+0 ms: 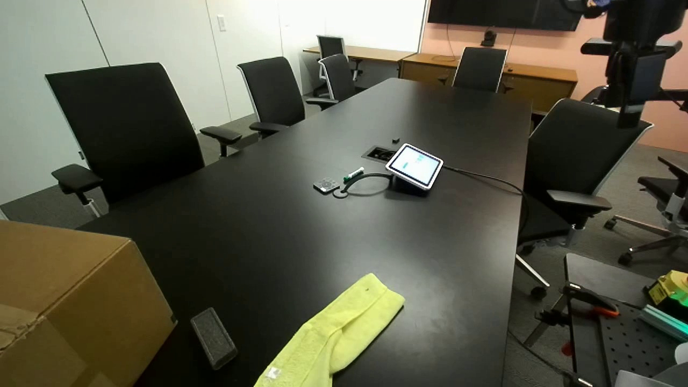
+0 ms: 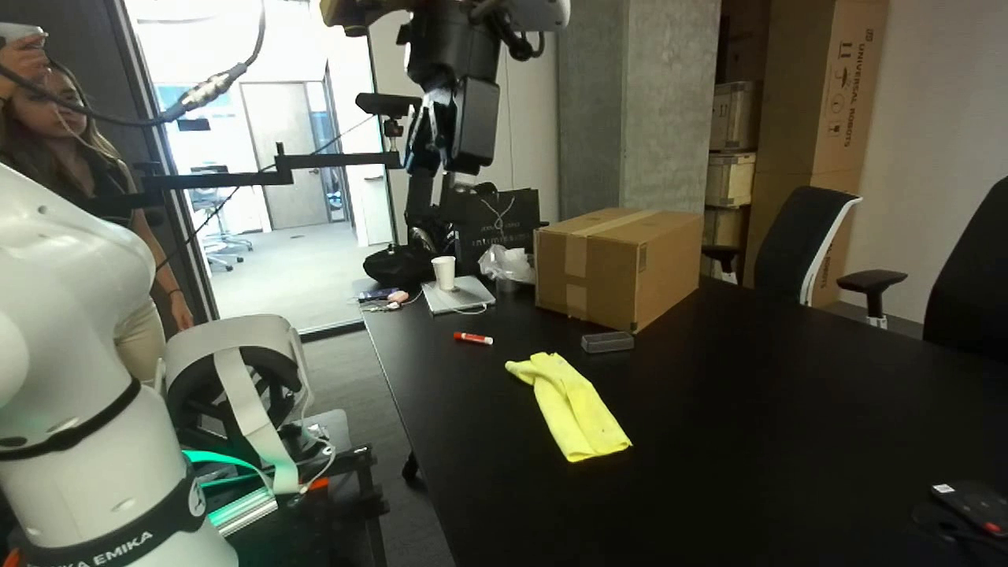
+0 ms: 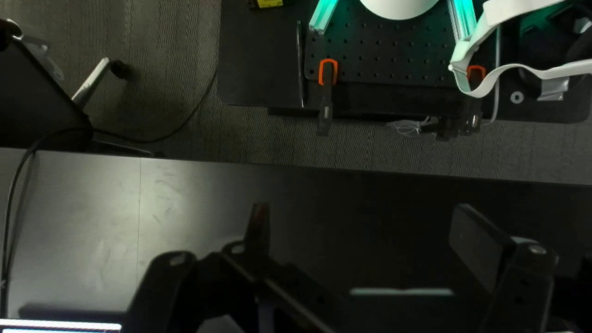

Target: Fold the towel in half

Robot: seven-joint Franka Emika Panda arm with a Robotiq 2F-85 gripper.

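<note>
The towel [image 2: 579, 413] is seen as soft, bright yellow cloth, laid in a long narrow band on the smooth black tabletop [image 2: 748, 409], nearer the robot-side long edge than the opposite one, towards the end where the cardboard box [image 2: 598, 276] is stood. A lengthwise layer edge is seen along the cloth; one end is squared off, and at the box end a rumpled tip is pointed towards the robot-side edge. The fingers [image 3: 478, 245] are spread wide, with dark tabletop seen between them, and nothing is held; in both exterior views they are hung well above the level of the tabletop.

Just beside the box, apart from the towel, a grey oblong block [image 2: 606, 342] is placed; a red-and-white marker [image 2: 473, 339] is laid between it and the robot-side edge. At the corner where that edge meets the box end, a paper cup [image 2: 444, 273] is set upright on a flat silver laptop [image 2: 476, 298].

Room for moving is afforded between the towel and the robot-side edge, and by the wide stretch between the towel and the lit tablet [image 1: 415, 165].

On a tall carton [image 2: 835, 134], "UNIVERSAL ROBOTS" can be read, and on the white arm [image 2: 87, 480], "EMIKA". The white label [image 1: 273, 372] on the towel cannot be read.
</note>
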